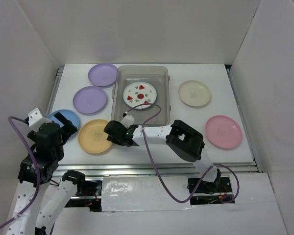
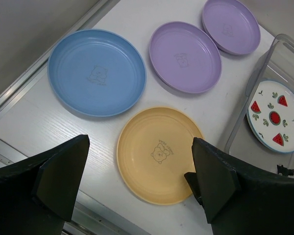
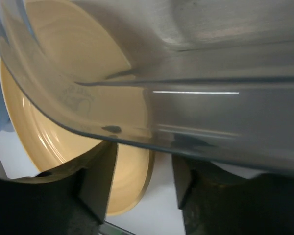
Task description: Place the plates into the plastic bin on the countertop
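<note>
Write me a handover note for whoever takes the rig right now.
Left tool: open, empty, near the blue plate.
Right tool: open, low by the bin's near-left corner, the yellow-orange plate's rim between its fingers, not clamped.
Done: fruit-print plate lies in the bin.
Left: six on the countertop: yellow-orange, blue plate, two lavender plates, cream plate, pink plate.

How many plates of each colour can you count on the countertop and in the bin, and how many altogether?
Lavender plates: 2
Yellow-orange plate: 1
Blue plate: 1
Cream plate: 1
Pink plate: 1
White plate with red fruit prints, in the bin: 1
Total: 7
</note>
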